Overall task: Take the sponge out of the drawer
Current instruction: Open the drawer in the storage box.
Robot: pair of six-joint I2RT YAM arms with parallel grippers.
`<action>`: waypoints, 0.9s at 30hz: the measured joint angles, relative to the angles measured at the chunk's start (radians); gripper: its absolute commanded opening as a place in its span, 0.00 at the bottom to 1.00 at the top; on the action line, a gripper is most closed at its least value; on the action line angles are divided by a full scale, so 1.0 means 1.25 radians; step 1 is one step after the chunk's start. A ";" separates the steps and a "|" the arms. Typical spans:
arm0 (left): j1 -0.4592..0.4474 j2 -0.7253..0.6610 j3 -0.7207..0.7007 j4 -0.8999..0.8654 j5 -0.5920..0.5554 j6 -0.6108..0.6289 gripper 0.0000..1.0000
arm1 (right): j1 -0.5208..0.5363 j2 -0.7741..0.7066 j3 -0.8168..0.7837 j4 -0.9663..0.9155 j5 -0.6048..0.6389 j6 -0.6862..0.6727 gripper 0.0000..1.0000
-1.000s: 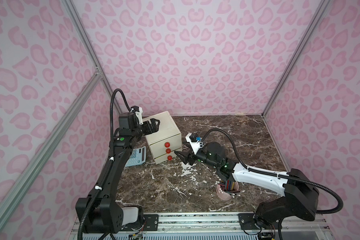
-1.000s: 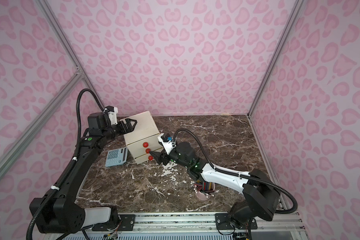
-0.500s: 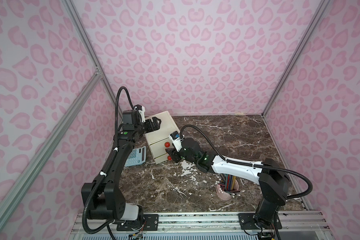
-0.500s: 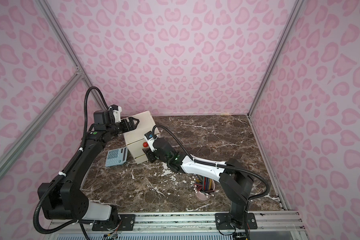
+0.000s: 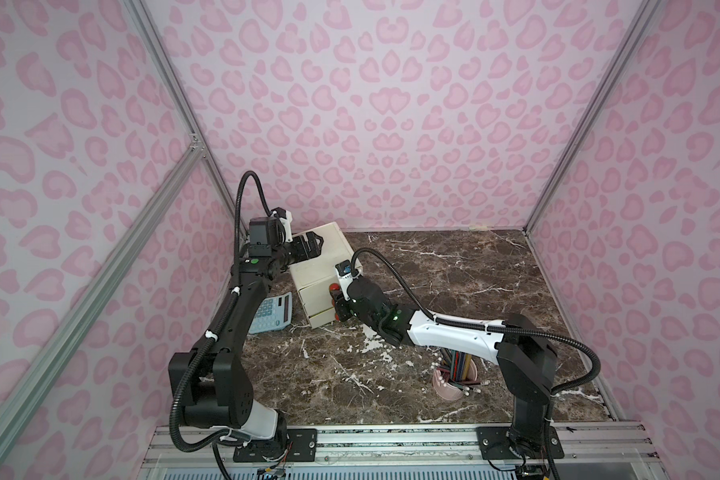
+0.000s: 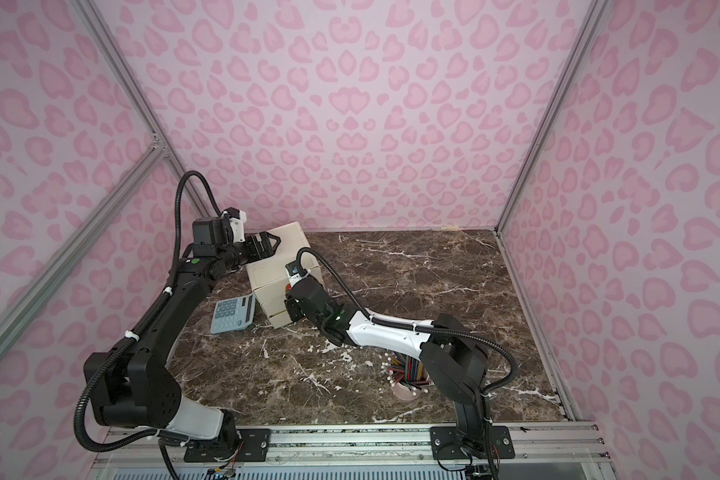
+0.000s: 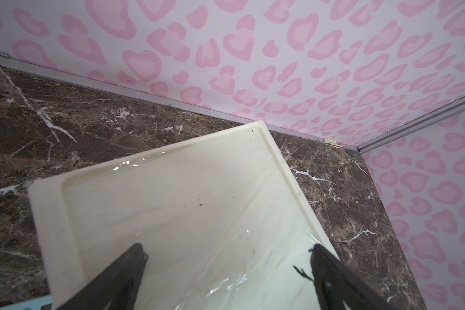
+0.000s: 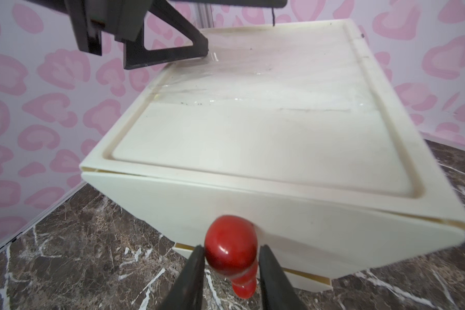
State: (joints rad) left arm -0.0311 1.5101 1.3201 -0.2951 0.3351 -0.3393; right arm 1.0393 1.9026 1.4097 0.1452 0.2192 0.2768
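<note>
Right gripper (image 8: pixel 230 249): narrowed about a red knob (image 8: pixel 231 239) on the front of the cream drawer unit (image 8: pixel 253 139), fingers (image 8: pixel 192 271) flanking the knob, just beside or touching it. Impossible to tell whether clamped yet, or which of the stacked drawers this knob belongs to. Nothing else held. Left gripper (image 7: pixel 227 247): spread wide over the rear of the unit's top, empty, contact with the top not determinable. Task object, the sponge: not visible in any view, judged to be inside one of the drawers, all seemingly shut. Surroundings: blue calculator (image 5: pixel 272 311) just beside the unit on the marble tabletop (image 5: pixel 433 270); pink pencil cup (image 5: pixel 454 376) well apart from the unit, near the right arm's elbow. Hazards, as judged: (1) slipping off the knob, rounded and glossy, if pulled before a firm bite; (2) dragging or tipping the whole unit, probably light, toward the pull, for want of firm bracing from above; (3) jamming the drawer through a pull off its sliding line, given the slanted approach; (4) opening a wrong drawer and finding no sponge; (5) knocking the pencil cup with the right forearm or elbow on drawing back.
</note>
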 measured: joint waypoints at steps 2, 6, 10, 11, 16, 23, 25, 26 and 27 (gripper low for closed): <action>0.000 0.003 0.000 0.005 0.001 0.000 0.98 | 0.001 0.009 0.009 0.005 0.014 0.000 0.38; 0.000 0.009 0.002 0.013 0.002 0.002 0.98 | 0.000 0.034 0.041 0.011 0.038 -0.007 0.39; 0.000 0.013 0.003 0.022 0.002 0.002 0.98 | -0.004 0.055 0.061 0.011 0.052 -0.022 0.41; 0.000 0.014 0.003 0.023 0.002 0.002 0.98 | -0.008 0.056 0.061 0.011 0.051 -0.027 0.41; 0.000 0.017 0.005 0.024 0.002 0.002 0.98 | -0.038 0.056 0.060 0.023 0.023 -0.054 0.40; 0.000 0.034 0.018 0.029 0.006 0.002 0.99 | -0.045 0.056 0.053 0.034 0.009 -0.078 0.37; 0.000 0.040 0.023 0.032 0.008 0.002 0.99 | -0.045 0.056 0.048 0.035 0.003 -0.078 0.35; 0.000 0.043 0.026 0.032 0.009 0.002 0.99 | -0.046 0.056 0.046 0.036 -0.001 -0.078 0.33; 0.000 0.045 0.027 0.033 0.010 0.002 0.99 | -0.046 0.056 0.045 0.038 -0.002 -0.078 0.31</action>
State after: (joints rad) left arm -0.0311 1.5658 1.3537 -0.2535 0.3481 -0.3370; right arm 0.9817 1.9728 1.4662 0.1921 0.2165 0.1791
